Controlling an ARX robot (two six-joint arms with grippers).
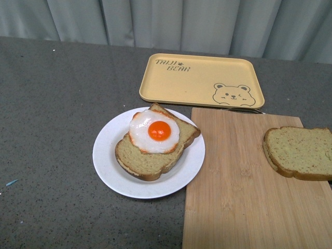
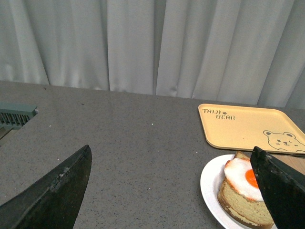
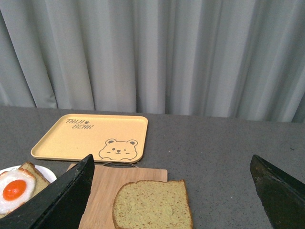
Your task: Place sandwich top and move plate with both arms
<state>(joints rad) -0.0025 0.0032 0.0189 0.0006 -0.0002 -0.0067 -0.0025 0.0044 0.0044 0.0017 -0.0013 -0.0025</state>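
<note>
Sandwich top (image 1: 300, 152) lies flat on the board (image 1: 233, 197), speckled face up, at the board's right side. The front view's edge cuts part of it off, and it's well apart from the plate (image 1: 106, 155). Plate sits on the desk (image 1: 46, 119) left of the board, its right rim meeting the board's left edge. On the plate: bread (image 1: 148, 158) with a fried egg (image 1: 154, 130) on top, yolk up. Yellow tray (image 1: 199, 78) with a bear drawing lies flat behind both, just past the board's far edge. Grey curtain (image 1: 155, 21) hangs behind the desk. Left pincer (image 2: 170, 150): fingers wide apart, empty, above the desk, plate and egg just by one finger (image 2: 281, 191) in its wrist view. Right pincer (image 3: 171, 157): also wide apart, empty, above the desk. In its wrist view the sandwich top shows in the gap between the fingers (image 3: 57, 200), lower down on the board, apart from both.
</note>
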